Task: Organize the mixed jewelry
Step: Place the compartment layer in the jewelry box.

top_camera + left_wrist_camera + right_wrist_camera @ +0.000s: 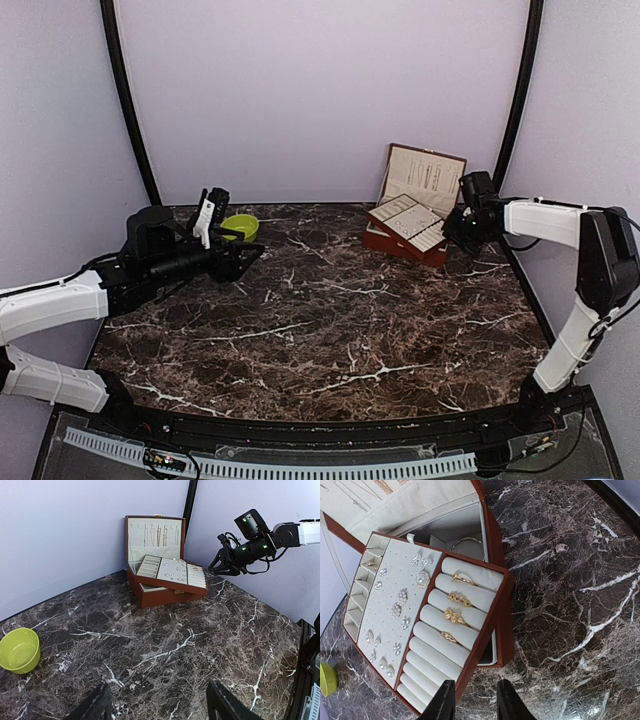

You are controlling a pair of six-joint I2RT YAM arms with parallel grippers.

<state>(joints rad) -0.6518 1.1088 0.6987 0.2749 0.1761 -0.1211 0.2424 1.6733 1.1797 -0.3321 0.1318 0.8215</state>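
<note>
Right wrist view gives us the closest look at the mixed jewelry. 4 gold-coloured rings [454, 617] are pushed between the cream padded rolls of the beige slotted tray with a brown edge [432, 652]. Just beside them, pearl and sparkling studs [422, 578] dot the tray's flat panel. The tray lies skewed on top of the reddish-brown jewelry box [506, 640], so the lower compartment shows behind it. In that compartment we see part of a thin silvery hoop [465, 542].

The right claw [476, 685] hangs over the tray's near corner on the side of the desk's right edge. It is released, its 2 black fingers apart with nothing between them.

In the left wrist view we see fine chains [157, 535] hanging inside the box's open lid [135, 550], which stands upright. The box stands near the far right corner of the dark marble-patterned desk [330, 330].

The lime-green round bowl [243, 232] stands near the far left corner, well apart from the box. The left claw [159, 690] is near the bowl and faces the box. It is also released, with its 2 fingers spread wide and grasping nothing.
</note>
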